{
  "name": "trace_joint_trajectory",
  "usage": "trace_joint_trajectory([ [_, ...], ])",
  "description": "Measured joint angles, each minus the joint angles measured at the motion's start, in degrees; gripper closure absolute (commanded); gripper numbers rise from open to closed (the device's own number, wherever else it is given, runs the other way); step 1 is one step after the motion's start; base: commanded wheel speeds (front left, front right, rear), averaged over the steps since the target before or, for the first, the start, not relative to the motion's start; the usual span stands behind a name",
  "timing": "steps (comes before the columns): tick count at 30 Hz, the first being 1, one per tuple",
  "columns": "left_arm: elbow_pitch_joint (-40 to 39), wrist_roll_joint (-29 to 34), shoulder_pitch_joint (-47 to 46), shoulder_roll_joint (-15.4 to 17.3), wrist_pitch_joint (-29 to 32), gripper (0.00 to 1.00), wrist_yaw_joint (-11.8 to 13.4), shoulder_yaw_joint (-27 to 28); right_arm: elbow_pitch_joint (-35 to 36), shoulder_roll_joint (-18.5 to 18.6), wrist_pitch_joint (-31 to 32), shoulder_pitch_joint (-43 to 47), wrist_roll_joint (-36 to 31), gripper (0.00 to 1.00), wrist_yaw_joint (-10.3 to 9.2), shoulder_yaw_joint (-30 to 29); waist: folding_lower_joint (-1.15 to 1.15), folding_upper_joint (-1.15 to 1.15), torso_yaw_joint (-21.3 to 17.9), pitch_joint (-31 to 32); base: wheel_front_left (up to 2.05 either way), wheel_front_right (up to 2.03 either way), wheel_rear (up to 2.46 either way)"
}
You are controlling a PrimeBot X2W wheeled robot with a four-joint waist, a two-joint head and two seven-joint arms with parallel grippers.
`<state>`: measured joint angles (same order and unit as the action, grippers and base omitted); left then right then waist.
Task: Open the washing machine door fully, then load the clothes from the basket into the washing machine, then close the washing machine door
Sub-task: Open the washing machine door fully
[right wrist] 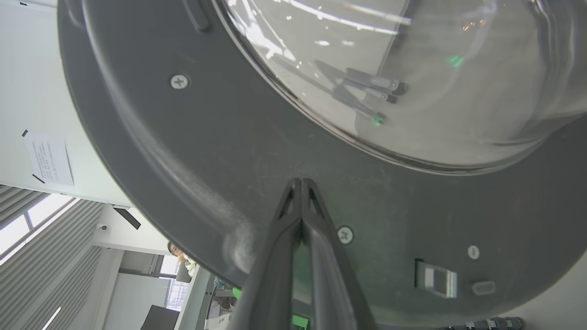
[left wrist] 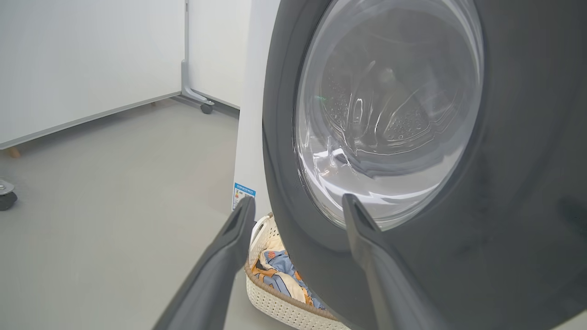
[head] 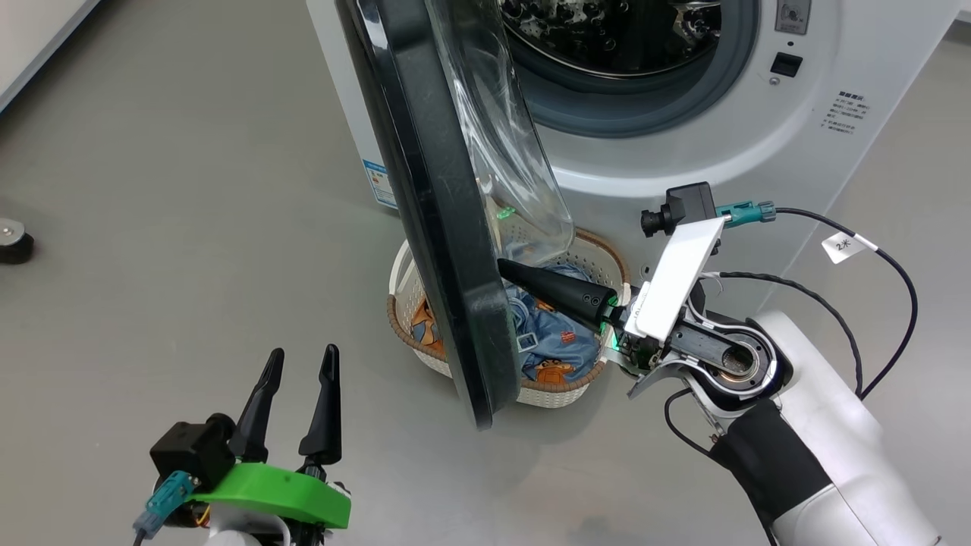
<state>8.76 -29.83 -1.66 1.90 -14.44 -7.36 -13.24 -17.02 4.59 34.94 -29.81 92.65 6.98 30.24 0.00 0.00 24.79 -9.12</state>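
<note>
The washing machine (head: 683, 152) stands white at the top, its steel drum showing. The washing machine door (head: 425, 212) is swung out, seen edge-on, with its glass bowl (head: 501, 152) facing the machine. My right gripper (head: 504, 264) is shut and empty, its tips against the door's inner black rim (right wrist: 183, 160), as the right wrist view shows at the gripper (right wrist: 300, 182). Under the door sits the basket (head: 557, 396) holding the blue printed clothes (head: 557, 345). My left gripper (head: 300, 358) is open and empty at the lower left, facing the door's outer face (left wrist: 504, 183).
Grey floor spreads to the left of the machine. A black caster (head: 11, 243) sits at the far left. A white wheeled partition (left wrist: 91, 59) stands behind. A black cable (head: 887, 303) loops from my right wrist. A person (right wrist: 176, 250) is far off in the right wrist view.
</note>
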Motion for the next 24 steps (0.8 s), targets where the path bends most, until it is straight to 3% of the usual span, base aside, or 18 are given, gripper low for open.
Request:
trace_joint_trajectory([
  [24, -0.19, -0.01, 1.65, 0.05, 0.00, 0.00, 0.00, 0.00, -0.22, -0.37, -1.98, 1.28, 1.21, 1.00, 0.00, 3.65, 0.00, 0.00, 2.18, 2.27, 0.00, 0.00, 0.00],
])
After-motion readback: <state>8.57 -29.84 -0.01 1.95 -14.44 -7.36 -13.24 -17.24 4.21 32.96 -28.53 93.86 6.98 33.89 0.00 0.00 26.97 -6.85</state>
